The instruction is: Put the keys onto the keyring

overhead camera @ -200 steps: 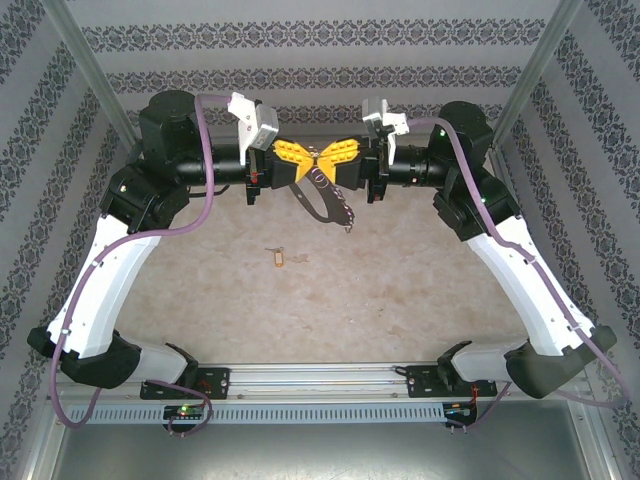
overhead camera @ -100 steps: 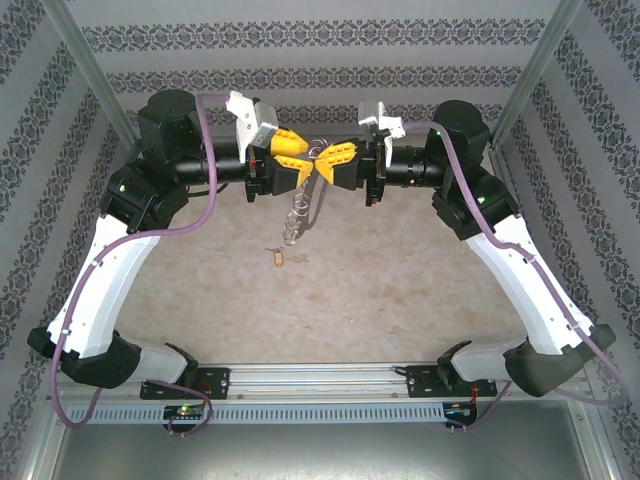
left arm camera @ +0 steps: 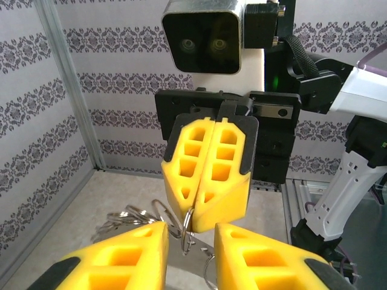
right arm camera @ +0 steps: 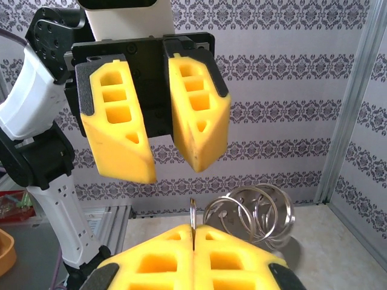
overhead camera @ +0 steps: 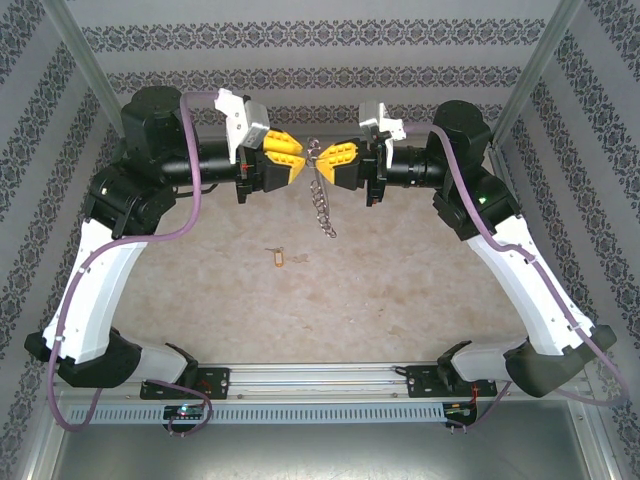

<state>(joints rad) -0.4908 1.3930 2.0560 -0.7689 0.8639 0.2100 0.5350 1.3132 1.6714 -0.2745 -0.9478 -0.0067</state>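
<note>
Keyring (right arm camera: 193, 212): seen edge-on as a thin metal wire, pinched between the fully closed fingers of the right tool (left arm camera: 202, 219). Judged purpose of this grip: to fix the ring in mid-air, well above the counter (overhead camera: 400, 290), with its free side facing the opposite arm.

Keys (overhead camera: 324, 205): hang as a jagged string from the pinch point, clear of the counter. Their weight keeps them below the work zone. A cluster of small split rings (right arm camera: 254, 211) sits just beside the held wire; which of them carry keys cannot be told.

Left tool (right arm camera: 171, 168): fingers parted by a narrow gap, holding nothing. Its tips are level with the right tool, facing it and just apart from it. This placement suits a regrasp or a threading move.

One yellow tag (overhead camera: 277, 258) lies on the counter, well apart from both tools.
</note>
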